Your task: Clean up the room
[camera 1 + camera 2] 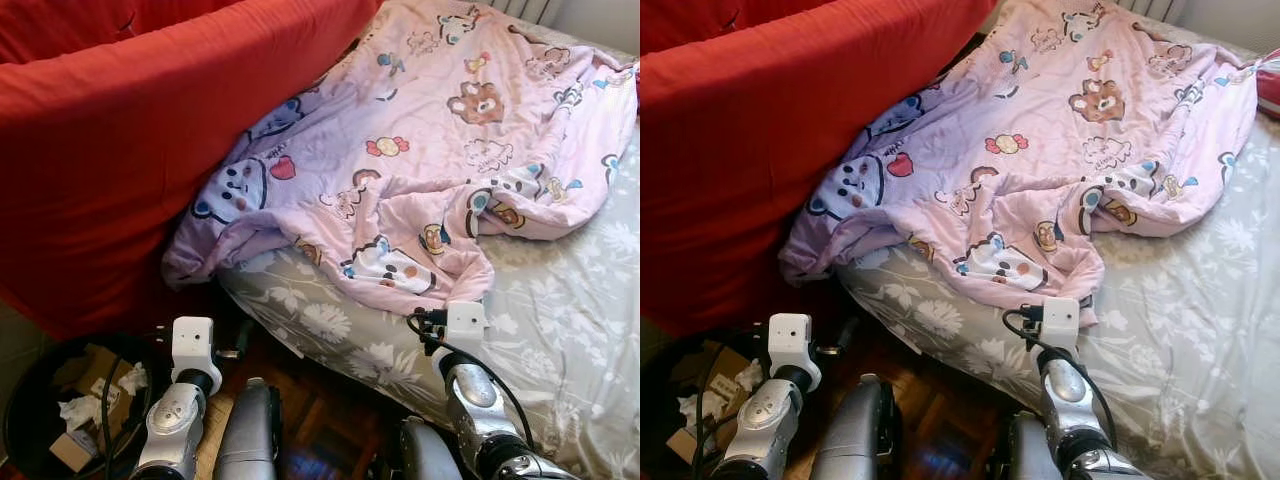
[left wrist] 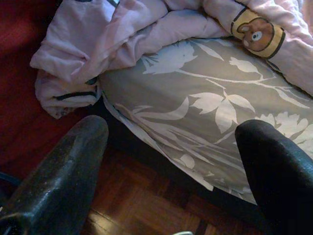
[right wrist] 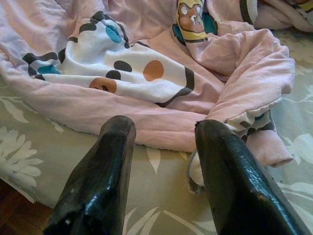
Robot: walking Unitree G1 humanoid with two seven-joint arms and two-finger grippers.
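A pink quilt (image 1: 440,150) printed with cartoon bears and sweets is seen lying crumpled across a bed covered by a grey sheet (image 1: 560,320) with a white leaf pattern. Its near edge is bunched close to the front edge of the mattress, and one corner is draped over the side of the bed, against a large red cushion (image 1: 120,130) standing along the bed's left side. The left claw (image 2: 171,142) is held low above a dark wooden parquet floor (image 2: 142,205), near the hanging corner of the sheet, with its two black fingers (image 2: 63,171) spread wide apart and nothing between them. The right claw (image 3: 164,129) is held just over the sheet at the quilt's folded edge, its fingers (image 3: 102,171) parted and nothing gripped. On the floor to the left, beside the left arm, a dark round bin (image 1: 25,410) is seen, holding crumpled white tissues (image 1: 80,410) and cardboard scraps.
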